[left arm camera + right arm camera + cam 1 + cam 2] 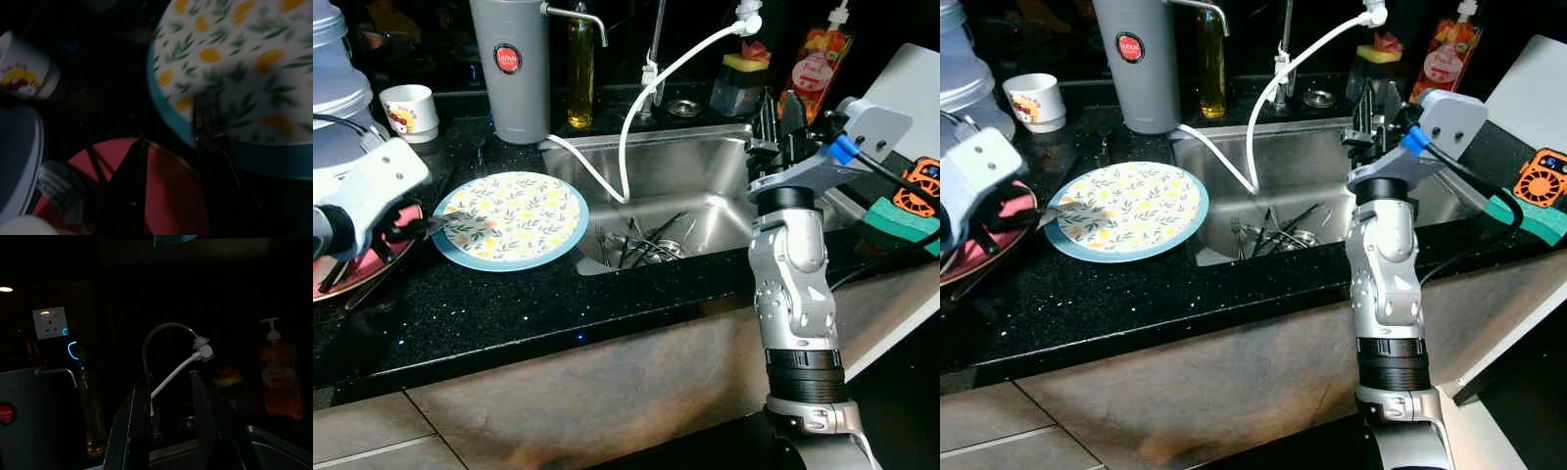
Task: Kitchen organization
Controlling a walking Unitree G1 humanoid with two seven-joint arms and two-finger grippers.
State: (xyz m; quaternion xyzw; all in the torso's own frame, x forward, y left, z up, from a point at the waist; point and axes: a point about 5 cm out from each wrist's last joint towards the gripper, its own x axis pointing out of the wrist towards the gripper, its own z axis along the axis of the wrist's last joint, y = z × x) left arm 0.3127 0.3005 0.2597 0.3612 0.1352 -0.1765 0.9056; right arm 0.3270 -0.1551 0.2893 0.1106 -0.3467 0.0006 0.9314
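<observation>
Reaching from left, left gripper point(435, 227) sits at plate point(514, 217) left rim on black desk point(607, 294); jaws parted, one finger over rim, gripping nothing clearly. Plate lies right of jaws, just left of sink point(685, 171); left arm nearer. Right gripper point(1371, 113) raised above sink. Left wrist view: plate edge just ahead, red dish point(161, 186) beneath fingers. Right wrist view: jaws apart, empty, facing tap point(161, 340).
</observation>
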